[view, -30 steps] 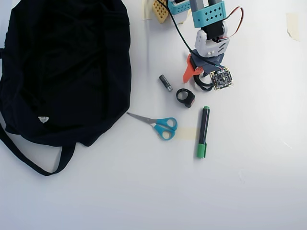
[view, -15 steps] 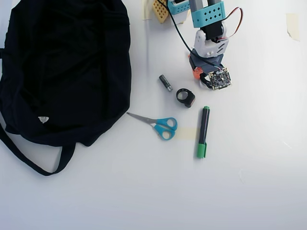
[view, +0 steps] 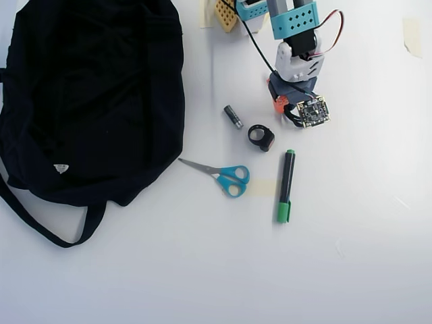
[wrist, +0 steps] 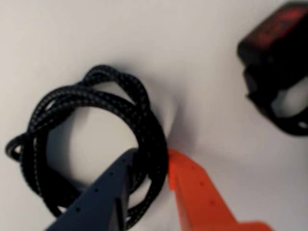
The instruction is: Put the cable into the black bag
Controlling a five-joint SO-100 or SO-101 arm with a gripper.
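Note:
The black braided cable (wrist: 142,120) lies coiled on the white table in the wrist view. My gripper (wrist: 150,155) straddles the coil's right side: the dark blue finger (wrist: 110,192) is inside the loop and the orange finger (wrist: 192,192) is outside, both pressed against the strands. In the overhead view the gripper (view: 283,108) is down at the table at the upper right and covers most of the cable. The black bag (view: 94,94) lies flat at the left, far from the gripper.
Between gripper and bag lie a small battery (view: 233,116), a black ring-shaped gadget (view: 260,137) that also shows in the wrist view (wrist: 276,62), blue-handled scissors (view: 223,177) and a green marker (view: 285,185). The arm's base stands at the top edge.

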